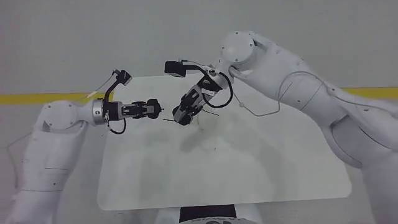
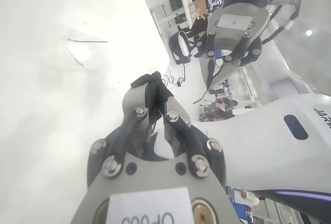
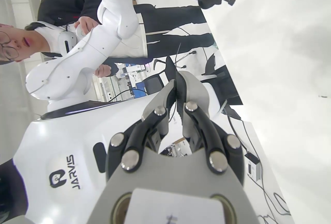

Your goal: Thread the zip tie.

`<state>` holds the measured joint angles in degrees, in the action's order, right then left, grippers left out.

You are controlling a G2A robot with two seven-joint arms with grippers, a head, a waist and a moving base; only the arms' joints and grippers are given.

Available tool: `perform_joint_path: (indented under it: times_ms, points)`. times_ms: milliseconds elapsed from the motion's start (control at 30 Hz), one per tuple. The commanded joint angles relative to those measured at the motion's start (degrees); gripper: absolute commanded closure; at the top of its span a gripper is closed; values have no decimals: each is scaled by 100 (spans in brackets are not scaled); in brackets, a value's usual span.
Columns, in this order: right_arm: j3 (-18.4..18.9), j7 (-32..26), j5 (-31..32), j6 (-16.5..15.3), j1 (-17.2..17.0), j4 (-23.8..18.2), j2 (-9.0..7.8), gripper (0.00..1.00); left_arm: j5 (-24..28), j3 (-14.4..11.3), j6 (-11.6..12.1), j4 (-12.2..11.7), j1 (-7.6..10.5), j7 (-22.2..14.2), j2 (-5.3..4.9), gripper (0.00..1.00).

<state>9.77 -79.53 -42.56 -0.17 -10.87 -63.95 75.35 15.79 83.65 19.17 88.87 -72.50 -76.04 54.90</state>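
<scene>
Above the white table [image 1: 249,174] my two grippers face each other, tips a short way apart. My left gripper [image 1: 158,107] [image 2: 155,81] is shut on a small black piece, the zip tie's head [image 3: 229,0], which sticks out past its fingertips. A thin black zip tie strap [image 3: 178,53] [image 2: 203,97] pokes out in front of my right gripper [image 1: 183,117] [image 3: 177,82], which is shut on it. From the left wrist, the right gripper [image 2: 210,84] hangs beyond my own, strap end pointing down. How the strap runs between the two grippers is hidden.
The table has rounded corners, and its far edge [image 1: 186,78] lies just behind the grippers. Bare tabletop stretches toward the near edge [image 1: 249,204]. Thin dark lines [image 2: 88,41] show on the surface below the grippers. Yellow tape [image 1: 37,98] marks the floor.
</scene>
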Motion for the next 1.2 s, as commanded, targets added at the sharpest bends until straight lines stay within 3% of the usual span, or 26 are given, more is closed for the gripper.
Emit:
perform_joint_path:
  times_ms: [0,167,433,767,1000,1167]
  points:
    - [23,221,131,105,-74,-38,-4,100,0,-37,-17,11,-34,58,-10,100]
    - [101,222,461,560,-115,-103,1,100,70,6,17,15,-66,-57,-61,100]
    - [251,247,651,921,-235,63,99,100,129,39,31,139,-73,-157,-124,100]
    - [275,390,680,904,-320,14,96,100,105,-3,-2,175,-113,-39,-133,100]
    - [465,343,944,957,-441,-136,55,100,473,78,31,-84,-70,-360,-190,100]
    - [605,274,1087,940,-507,-144,45,100,625,37,31,-211,-56,-360,-236,100]
